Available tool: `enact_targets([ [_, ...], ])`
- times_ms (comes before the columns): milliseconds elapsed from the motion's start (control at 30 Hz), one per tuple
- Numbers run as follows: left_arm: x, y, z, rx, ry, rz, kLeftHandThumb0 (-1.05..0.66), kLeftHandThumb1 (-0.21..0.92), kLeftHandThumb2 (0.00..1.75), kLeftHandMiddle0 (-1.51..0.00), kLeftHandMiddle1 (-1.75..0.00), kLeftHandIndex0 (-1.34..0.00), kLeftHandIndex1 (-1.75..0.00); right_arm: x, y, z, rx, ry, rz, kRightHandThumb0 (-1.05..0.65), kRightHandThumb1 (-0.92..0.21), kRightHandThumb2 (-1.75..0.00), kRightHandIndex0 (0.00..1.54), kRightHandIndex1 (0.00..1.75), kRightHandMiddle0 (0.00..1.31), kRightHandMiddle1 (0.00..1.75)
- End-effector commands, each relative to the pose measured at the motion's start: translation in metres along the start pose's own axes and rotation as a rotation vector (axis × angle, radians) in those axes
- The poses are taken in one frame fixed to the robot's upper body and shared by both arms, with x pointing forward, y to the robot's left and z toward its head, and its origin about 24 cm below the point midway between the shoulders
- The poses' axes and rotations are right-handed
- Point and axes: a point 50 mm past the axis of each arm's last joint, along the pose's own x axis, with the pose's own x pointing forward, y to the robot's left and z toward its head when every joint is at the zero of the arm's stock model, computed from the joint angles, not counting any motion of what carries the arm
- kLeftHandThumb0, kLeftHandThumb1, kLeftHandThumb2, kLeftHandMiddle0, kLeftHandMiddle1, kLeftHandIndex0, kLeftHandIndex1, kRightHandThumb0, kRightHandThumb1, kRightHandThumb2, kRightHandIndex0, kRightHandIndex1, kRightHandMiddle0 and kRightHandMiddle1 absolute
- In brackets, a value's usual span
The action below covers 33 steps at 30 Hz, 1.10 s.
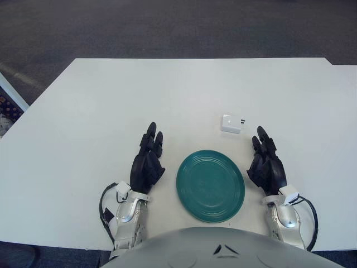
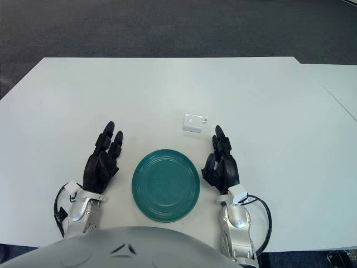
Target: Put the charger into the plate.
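Note:
A small white charger (image 1: 232, 123) lies on the white table (image 1: 111, 100), just beyond the far right rim of a round green plate (image 1: 210, 185) that has nothing in it. My right hand (image 1: 266, 163) is beside the plate's right edge, fingers stretched out flat, its fingertips a short way near of the charger and to its right. My left hand (image 1: 149, 160) shows left of the plate, fingers also extended and holding nothing.
The table's far edge (image 1: 201, 58) meets dark carpet. A second table surface (image 2: 340, 84) adjoins at the right. My torso (image 1: 223, 248) fills the near bottom edge.

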Motion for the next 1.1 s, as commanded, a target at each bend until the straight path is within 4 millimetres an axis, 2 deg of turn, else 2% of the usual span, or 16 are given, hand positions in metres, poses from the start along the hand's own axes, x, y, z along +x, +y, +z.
enact_targets([
  [0,-0.013,0.003,-0.027,-0.067,0.148,0.067,-1.05,0.92,0.91,-0.07,0.00,0.00,-0.13,-0.003,-0.015,-0.011,-0.016,0.119,-0.050,-0.81,-0.92,-0.98,0.04,0.01,0.00,0.11],
  [100,-0.013,0.002,-0.028,-0.088,0.158,0.088,-1.05,0.92,0.91,-0.07,0.00,0.00,-0.12,0.013,-0.028,0.002,-0.068,0.086,-0.105,-0.80,-0.92,-0.97,0.05,0.01,0.00,0.14],
  [200,-0.013,0.002,-0.029,-0.097,0.161,0.098,-1.05,0.92,0.90,-0.08,-0.01,0.00,-0.14,0.031,-0.031,0.020,-0.163,0.019,-0.150,-0.78,-0.92,-0.90,0.08,0.01,0.00,0.24],
  [400,-0.012,0.001,-0.032,-0.104,0.159,0.077,-1.05,0.92,0.90,-0.08,0.00,0.00,-0.16,0.069,-0.020,0.069,-0.415,-0.162,-0.133,-0.82,-0.92,-0.70,0.10,0.01,0.00,0.39],
  [567,-0.013,-0.004,-0.033,-0.161,0.154,0.073,-1.05,0.92,0.89,-0.06,0.00,0.00,-0.12,0.083,-0.010,0.091,-0.582,-0.244,-0.110,-0.91,-0.92,-0.59,0.07,0.00,0.00,0.43],
  [700,-0.016,-0.010,-0.029,-0.178,0.143,0.079,-1.04,0.92,0.89,-0.05,0.00,0.00,-0.10,0.095,0.000,0.109,-0.759,-0.305,-0.075,-1.00,-0.92,-0.58,0.05,0.00,0.00,0.42],
  [867,-0.015,-0.007,-0.029,-0.153,0.136,0.078,-1.04,0.92,0.91,-0.07,-0.01,0.00,-0.14,0.107,0.014,0.121,-0.985,-0.340,-0.034,-1.04,-0.92,-0.61,0.01,0.00,0.00,0.35],
  [1067,-0.013,-0.002,-0.035,-0.142,0.136,0.106,-1.05,0.92,0.92,-0.10,-0.01,0.00,-0.21,0.125,0.048,0.118,-1.194,-0.350,0.065,-1.05,-0.92,-0.63,0.01,0.00,0.00,0.32],
])
